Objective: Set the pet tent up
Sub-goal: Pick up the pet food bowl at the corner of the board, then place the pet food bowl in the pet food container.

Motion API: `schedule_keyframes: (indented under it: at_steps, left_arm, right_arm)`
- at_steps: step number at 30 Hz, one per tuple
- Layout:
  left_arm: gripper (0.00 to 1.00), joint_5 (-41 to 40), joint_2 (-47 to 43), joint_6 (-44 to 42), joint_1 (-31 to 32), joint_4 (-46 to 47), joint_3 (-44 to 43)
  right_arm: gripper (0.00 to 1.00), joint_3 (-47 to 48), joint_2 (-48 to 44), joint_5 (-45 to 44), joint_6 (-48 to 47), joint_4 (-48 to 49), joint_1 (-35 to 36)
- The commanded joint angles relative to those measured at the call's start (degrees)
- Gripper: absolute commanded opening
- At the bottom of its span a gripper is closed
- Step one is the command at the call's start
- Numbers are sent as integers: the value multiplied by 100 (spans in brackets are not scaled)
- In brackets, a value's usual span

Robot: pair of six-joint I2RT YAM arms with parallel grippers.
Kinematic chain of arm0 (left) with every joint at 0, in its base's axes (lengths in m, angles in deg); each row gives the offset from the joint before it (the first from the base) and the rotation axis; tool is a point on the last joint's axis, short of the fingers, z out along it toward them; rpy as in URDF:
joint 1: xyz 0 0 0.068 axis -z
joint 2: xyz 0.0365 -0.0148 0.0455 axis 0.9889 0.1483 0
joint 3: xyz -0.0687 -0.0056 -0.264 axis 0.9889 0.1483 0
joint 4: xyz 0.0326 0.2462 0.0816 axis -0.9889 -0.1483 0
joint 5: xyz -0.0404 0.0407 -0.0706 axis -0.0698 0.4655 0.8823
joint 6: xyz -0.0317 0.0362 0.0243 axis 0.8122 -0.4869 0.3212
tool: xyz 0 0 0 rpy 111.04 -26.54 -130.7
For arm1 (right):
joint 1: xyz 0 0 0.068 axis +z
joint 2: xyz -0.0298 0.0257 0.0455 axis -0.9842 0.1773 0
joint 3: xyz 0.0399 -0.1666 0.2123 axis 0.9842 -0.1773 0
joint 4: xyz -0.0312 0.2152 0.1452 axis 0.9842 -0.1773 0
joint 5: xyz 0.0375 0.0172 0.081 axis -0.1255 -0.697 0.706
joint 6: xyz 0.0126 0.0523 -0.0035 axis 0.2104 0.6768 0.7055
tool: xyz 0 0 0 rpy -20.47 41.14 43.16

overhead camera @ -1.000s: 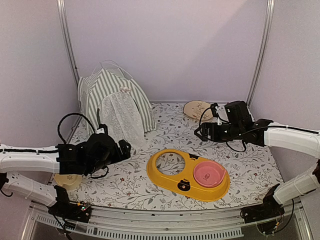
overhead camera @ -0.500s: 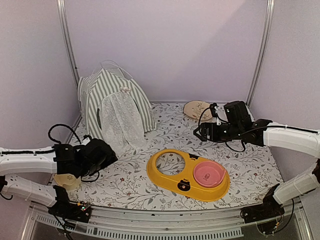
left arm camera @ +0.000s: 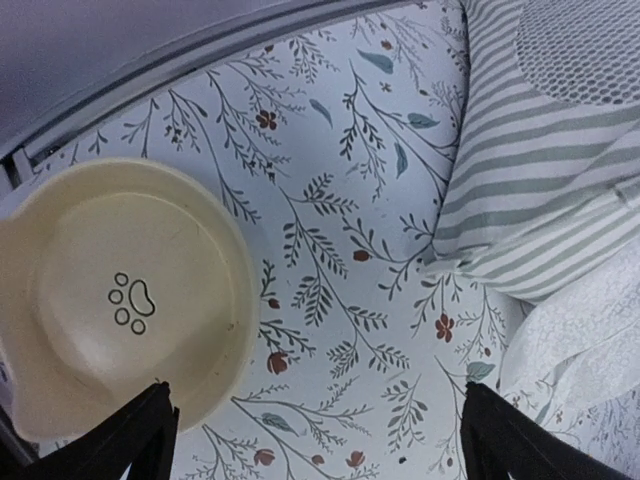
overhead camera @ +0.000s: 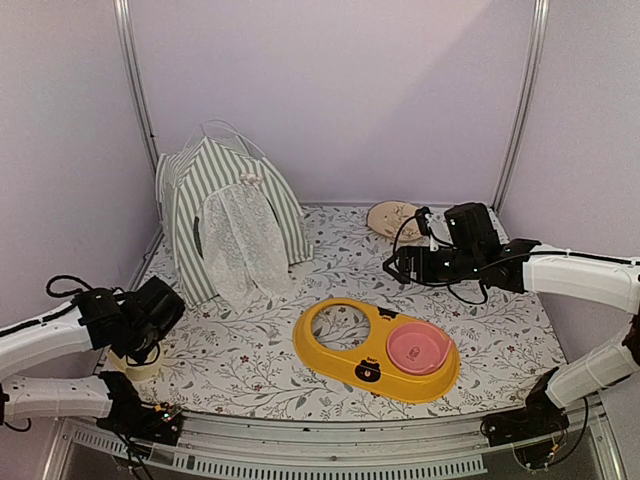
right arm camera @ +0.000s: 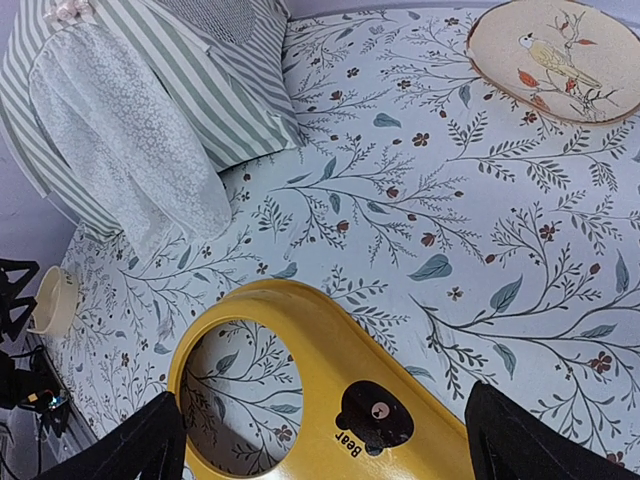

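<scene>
Two finger sets spread wide, nothing held. Upright pet tent (overhead camera: 225,215) at upper left, on tabletop (overhead camera: 340,265); just up-right of left fingers (left arm camera: 135,440), nearer than right fingers (right arm camera: 150,440).

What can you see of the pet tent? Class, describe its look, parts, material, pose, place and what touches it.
The pet tent is soft fabric in green-and-white stripes, standing upright on the far left corner of the floral mat. A white lace curtain hangs over its front down onto the mat. A mesh window sits in one side. Thin white poles arch above its top.
</scene>
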State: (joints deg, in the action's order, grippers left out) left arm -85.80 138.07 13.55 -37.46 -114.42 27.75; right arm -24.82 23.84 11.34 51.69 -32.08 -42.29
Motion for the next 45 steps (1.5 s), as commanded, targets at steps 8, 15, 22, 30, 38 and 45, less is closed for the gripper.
schedule_keyframes:
  at_steps: [8,15,22,30,38,45]
  left_arm:
    - [99,1307,-197,-3209,-2968,2062,875]
    - [54,1497,533,-3592,-3104,2767,1043]
    - [40,1510,1391,-3611,-2857,2793,787]
    - [0,1197,1655,-3152,-1857,2602,648]
    - [0,653,2217,-2233,601,1735,-477]
    - [0,260,4505,-3427,2493,1259,-3126]
  right_arm:
    - [99,-57,-94,7,58,199,40]
    - [99,-130,-125,-12,69,236,39]
    - [99,-167,-172,-58,43,244,40]
    - [99,-164,-196,-54,44,244,39]
    - [99,-100,-172,-120,-18,214,39]
    - [99,-31,-259,-318,-36,118,39]
